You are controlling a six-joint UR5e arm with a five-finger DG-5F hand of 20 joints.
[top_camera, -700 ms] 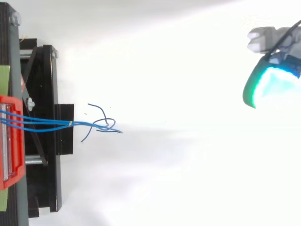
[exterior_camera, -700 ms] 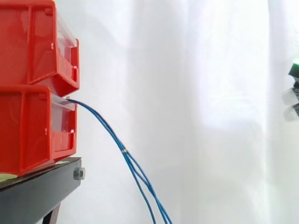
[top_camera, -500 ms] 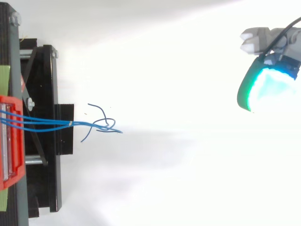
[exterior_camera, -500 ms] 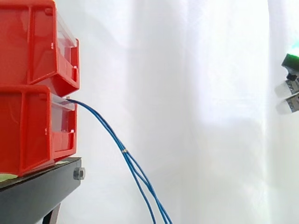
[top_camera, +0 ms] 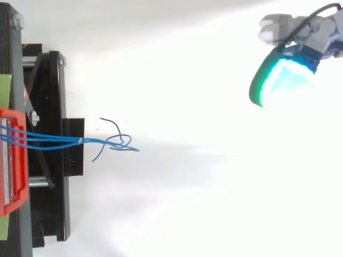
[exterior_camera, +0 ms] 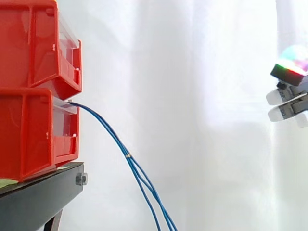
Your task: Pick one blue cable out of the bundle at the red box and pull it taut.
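Currently, the robot hand (exterior_camera: 281, 95) sits at the right edge of the side view, upper half, well apart from the work. Its fingers (top_camera: 270, 31) reach leftward, relaxed and spread, with nothing between them; one pad glows green-cyan in the top view.

The blue cable bundle (exterior_camera: 127, 155) leaves the front lip of the lower red bin (exterior_camera: 29, 130) at the left of the frame. It hangs slack, down and to the right, to the bottom edge. In the top view its loose ends (top_camera: 115, 140) fan out at centre left, just past the black stand (top_camera: 53, 176). An upper red bin (exterior_camera: 33, 43) is stacked on the lower one.
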